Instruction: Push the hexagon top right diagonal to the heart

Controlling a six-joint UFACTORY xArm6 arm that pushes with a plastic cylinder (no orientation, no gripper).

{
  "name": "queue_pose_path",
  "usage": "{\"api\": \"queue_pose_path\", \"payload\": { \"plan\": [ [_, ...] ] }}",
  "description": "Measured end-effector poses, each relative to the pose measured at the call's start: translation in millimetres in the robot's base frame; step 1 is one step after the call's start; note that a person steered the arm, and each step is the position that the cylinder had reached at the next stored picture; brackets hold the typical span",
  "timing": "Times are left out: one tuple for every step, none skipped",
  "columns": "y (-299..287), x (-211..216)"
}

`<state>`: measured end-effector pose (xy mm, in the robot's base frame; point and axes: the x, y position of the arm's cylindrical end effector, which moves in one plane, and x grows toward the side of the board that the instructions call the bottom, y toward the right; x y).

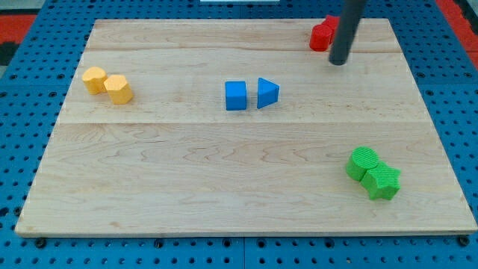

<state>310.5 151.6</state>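
A yellow hexagon (119,89) lies near the board's left edge. It touches the lower right side of a yellow heart (94,78). My tip (338,61) is far away at the view's top right, resting on the board just right of and below a red block (322,35). That red block is round, and the rod hides part of another red block behind it.
A blue cube (235,96) and a blue triangle (267,93) sit side by side at the board's middle. A green round block (363,162) and a green star (384,182) touch each other at the lower right. The wooden board (187,194) lies on blue pegboard.
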Motion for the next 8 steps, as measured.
{"api": "queue_pose_path", "payload": {
  "plan": [
    [1.3, 65.7],
    [-37.5, 149.9],
    [-142.6, 178.7],
    [-263.3, 178.7],
    [-288.8, 178.7],
    [-308.8, 168.5],
    [-350.6, 118.7],
    [-353.6, 67.0]
  ]
}}
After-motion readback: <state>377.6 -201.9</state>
